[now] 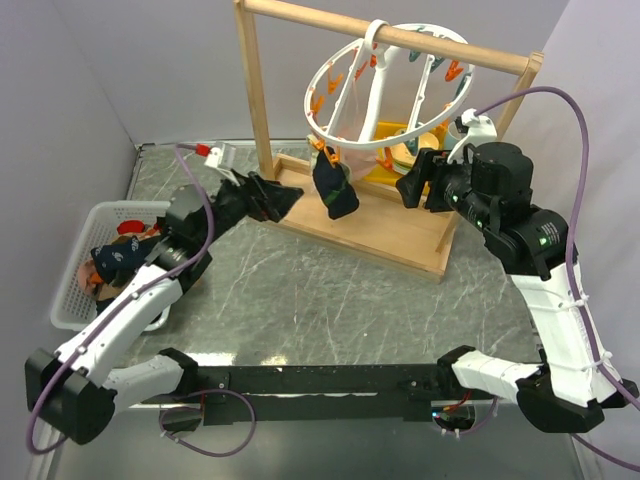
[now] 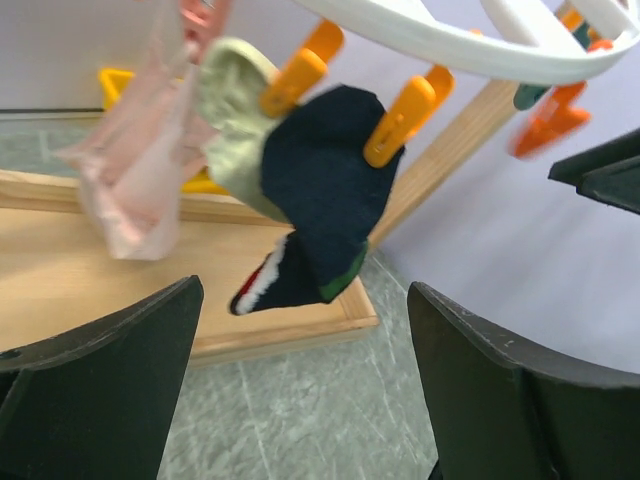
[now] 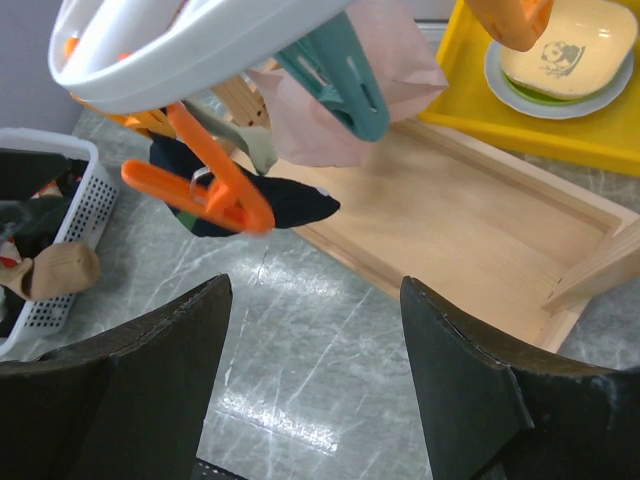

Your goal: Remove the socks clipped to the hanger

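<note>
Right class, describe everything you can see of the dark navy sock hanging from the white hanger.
The navy sock is soft, dark fabric with a green band and a red-and-white patch near its lower end. It hangs limp and slightly folded from two orange clips on the white ring hanger, above the wooden base. A pale sock hangs beside it.

A robot lab: plain grey panel walls [image 1: 60, 80] boxed in the marbled grey worktop [image 1: 330, 300] under the left pincer [image 1: 288, 200].
</note>
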### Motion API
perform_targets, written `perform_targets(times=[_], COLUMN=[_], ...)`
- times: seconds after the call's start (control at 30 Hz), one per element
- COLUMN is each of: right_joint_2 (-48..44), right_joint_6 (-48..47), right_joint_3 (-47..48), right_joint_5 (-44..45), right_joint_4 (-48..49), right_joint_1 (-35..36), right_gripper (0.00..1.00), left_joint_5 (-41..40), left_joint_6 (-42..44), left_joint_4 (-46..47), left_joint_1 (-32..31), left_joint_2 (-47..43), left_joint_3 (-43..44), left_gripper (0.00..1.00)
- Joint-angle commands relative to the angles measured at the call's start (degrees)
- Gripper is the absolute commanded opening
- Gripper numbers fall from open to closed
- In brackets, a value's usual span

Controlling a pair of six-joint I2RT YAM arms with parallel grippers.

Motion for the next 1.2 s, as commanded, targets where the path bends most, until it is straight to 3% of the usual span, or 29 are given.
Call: perform_targets(times=[0.0, 0.13, 0.5, 0.6, 0.7, 0.73, 0.8, 0.83, 1.1, 1.13, 1.17], right_joint_2=[-0.6, -0.6, -1.1, -1.1, -0.8, -0.9, -0.8, -0.9, -1.1, -1.1, -1.1], right_joint_6=[0.7, 0.7, 1.7, 1.8, 2.0, 2.0, 2.3, 2.3, -0.3, -0.4, -0.5], right_joint_3=[2.3, 3.0, 2.8, 2.4, 2.6, 2.6, 2.6, 2.5, 0.0, 0.0, -0.2], right_joint_5=[-1.2, -1.3, -2.8, -3.1, -4.4, -4.5, -5.2, -5.6, -7.2, -7.1, -7.2], right_joint_4=[1.0, 0.3, 0.8, 1.1, 1.3, 1.5, 1.8, 2.0, 5.6, 6.0, 6.3], right_joint_1=[-0.2, -0.2, -0.2, -0.2, -0.1, -0.2, -0.1, -0.2, 1.6, 1.7, 1.7], right_gripper=[0.77, 0.77, 0.77, 0.77, 0.77, 0.77, 0.77, 0.77, 0.79, 0.79, 0.79], left_joint_5=[1.1, 3.0, 0.3, 1.6, 3.3, 3.4, 1.6, 0.2, -7.8, -8.8, -8.7], left_joint_6=[0.0, -1.7, -2.5, -4.1, -5.5, -5.2, -3.7, -3.1, 2.2, 2.3, 2.4], left_joint_4=[10.1, 12.6, 14.6, 17.2, 19.9, 20.9, 20.6, 20.2, 16.9, 15.3, 12.6], left_joint_1=[-2.7, -3.7, -7.0, -8.0, -10.1, -11.5, -12.8, -14.1, -18.0, -18.2, -18.1], left_joint_2=[3.2, 7.1, 11.9, 13.5, 15.9, 16.5, 17.1, 16.9, 13.0, 13.2, 13.7], left_joint_3=[2.1, 4.2, 3.6, 3.3, 3.9, 4.6, 5.3, 5.5, 4.9, 6.2, 6.8], left_gripper=[0.89, 0.80, 0.77, 0.64, 0.45, 0.28, 0.07, 0.01, 0.02, 0.25, 0.41])
